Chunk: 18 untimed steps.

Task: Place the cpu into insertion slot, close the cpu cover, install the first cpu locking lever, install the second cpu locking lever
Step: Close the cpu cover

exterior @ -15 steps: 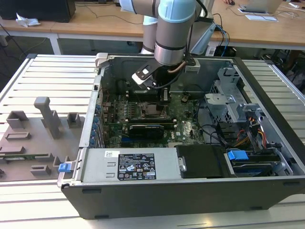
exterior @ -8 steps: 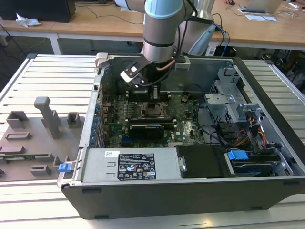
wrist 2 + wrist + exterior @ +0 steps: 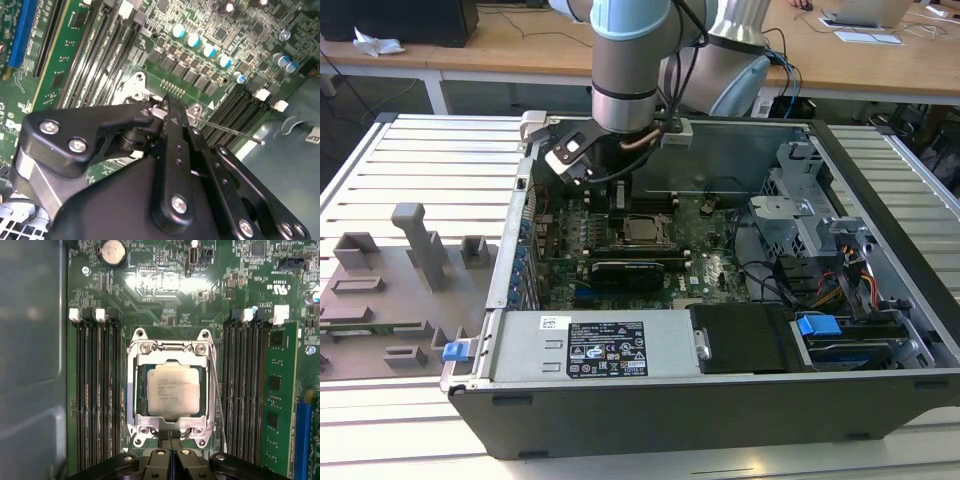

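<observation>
Flanked by memory slots (image 3: 97, 400), the cpu (image 3: 173, 389) lies under the cpu cover (image 3: 172, 346), the gripper (image 3: 170, 442) pinched together, empty, at its edge.

Mem slots (image 3: 97, 390) flank cpu cover (image 3: 172, 347) both sides; room above it clear.

Pale silvery-grey square metal chip (image 3: 173, 389) just ahead of the black claw (image 3: 170, 442), shiny silver metal frame (image 3: 150, 420) around it, dark green circuit board (image 3: 165, 305) speckled with tiny grey parts, long black memory slots (image 3: 97, 395) striping both sides.
</observation>
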### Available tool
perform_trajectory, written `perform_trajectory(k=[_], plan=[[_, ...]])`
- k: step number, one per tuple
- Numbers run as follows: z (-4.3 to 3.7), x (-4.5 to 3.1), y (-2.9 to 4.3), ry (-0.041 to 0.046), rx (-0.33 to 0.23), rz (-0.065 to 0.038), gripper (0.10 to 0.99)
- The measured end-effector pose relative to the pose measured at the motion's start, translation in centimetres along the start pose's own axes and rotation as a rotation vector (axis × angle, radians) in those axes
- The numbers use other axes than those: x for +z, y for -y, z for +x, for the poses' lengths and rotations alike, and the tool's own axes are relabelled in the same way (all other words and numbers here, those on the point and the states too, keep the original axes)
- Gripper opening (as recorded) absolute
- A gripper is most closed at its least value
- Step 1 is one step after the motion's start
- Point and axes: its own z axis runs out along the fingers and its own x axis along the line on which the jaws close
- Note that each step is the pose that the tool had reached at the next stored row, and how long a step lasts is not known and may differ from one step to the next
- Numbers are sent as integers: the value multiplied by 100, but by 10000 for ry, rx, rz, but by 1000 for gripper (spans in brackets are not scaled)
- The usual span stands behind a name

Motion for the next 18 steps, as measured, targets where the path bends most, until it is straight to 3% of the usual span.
perform_trajectory(k=[5,12,15,18], plan=[[0,15,0,-53,-27,0,106],[-1,57,-26,-378,-50,3,106],[-2,60,-97,-486,-69,5,106],[-3,55,-159,-529,-91,3,106]])
